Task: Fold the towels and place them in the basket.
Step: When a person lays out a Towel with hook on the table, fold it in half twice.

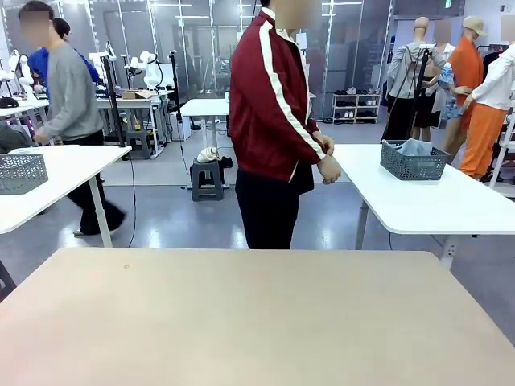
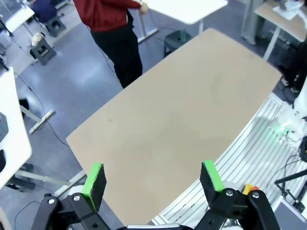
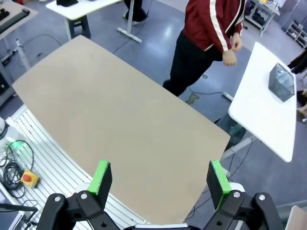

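A pale beige counter (image 1: 241, 322) is seen in the foreground, set on a glossy grey floor (image 1: 177, 221) in which overhead light is reflected. Beyond it, a right-hand white table (image 1: 434, 201) and a left-hand white table (image 1: 60, 165) are placed well apart. Farther back, a smaller white table (image 1: 205, 107) and a dark step stool (image 1: 207, 181) are found before glass partition walls (image 1: 193, 40). A low shelf rack (image 1: 356, 107) is set at the far side of the room.

A red-jacketed person (image 1: 269, 112) stands beyond the beige table (image 1: 241, 322), beside a white table (image 1: 451, 205).
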Controlling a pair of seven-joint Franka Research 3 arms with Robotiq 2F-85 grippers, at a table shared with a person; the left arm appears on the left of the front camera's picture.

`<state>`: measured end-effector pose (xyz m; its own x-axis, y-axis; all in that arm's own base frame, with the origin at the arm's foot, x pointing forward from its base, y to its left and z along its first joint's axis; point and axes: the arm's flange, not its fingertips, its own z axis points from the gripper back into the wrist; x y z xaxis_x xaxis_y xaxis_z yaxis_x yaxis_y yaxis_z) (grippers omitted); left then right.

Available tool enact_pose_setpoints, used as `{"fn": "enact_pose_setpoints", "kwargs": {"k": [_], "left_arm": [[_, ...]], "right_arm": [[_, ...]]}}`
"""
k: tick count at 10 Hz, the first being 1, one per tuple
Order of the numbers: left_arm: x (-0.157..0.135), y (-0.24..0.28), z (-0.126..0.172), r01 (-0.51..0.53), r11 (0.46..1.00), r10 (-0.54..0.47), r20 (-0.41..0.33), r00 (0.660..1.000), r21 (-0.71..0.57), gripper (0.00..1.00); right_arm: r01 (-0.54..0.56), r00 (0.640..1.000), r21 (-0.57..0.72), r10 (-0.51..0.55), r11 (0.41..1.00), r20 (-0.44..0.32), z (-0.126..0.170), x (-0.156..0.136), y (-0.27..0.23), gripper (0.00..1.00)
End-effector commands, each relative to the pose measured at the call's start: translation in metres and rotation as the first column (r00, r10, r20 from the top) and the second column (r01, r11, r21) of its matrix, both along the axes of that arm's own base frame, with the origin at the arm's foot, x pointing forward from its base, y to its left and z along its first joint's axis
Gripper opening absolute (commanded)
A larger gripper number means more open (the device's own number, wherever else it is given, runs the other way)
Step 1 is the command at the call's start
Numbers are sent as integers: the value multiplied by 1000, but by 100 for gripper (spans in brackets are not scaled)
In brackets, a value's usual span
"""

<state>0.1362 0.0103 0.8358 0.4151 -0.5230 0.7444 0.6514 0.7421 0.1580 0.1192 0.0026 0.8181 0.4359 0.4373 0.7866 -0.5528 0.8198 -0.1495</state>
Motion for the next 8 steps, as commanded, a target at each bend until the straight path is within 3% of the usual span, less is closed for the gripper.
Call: {"fn": "enact_pose_setpoints", "kwargs": {"k": [1,4,8], "left_arm": [[-9,4,5,12,1000,-12,-10,1000,22,100],[-13,7,1,3,1000,-3,-13,1000,20,100],[-9,1,-5,14,1000,-13,-32,999,25,100]], "right_arm": [[-31,1000,15,30,999,6,5,-15,-9,100],[-21,1000,30,21,999,12,8,-27,-18,100],[-25,999,16,26,1000,-36,4,-26,-16,100]]}}
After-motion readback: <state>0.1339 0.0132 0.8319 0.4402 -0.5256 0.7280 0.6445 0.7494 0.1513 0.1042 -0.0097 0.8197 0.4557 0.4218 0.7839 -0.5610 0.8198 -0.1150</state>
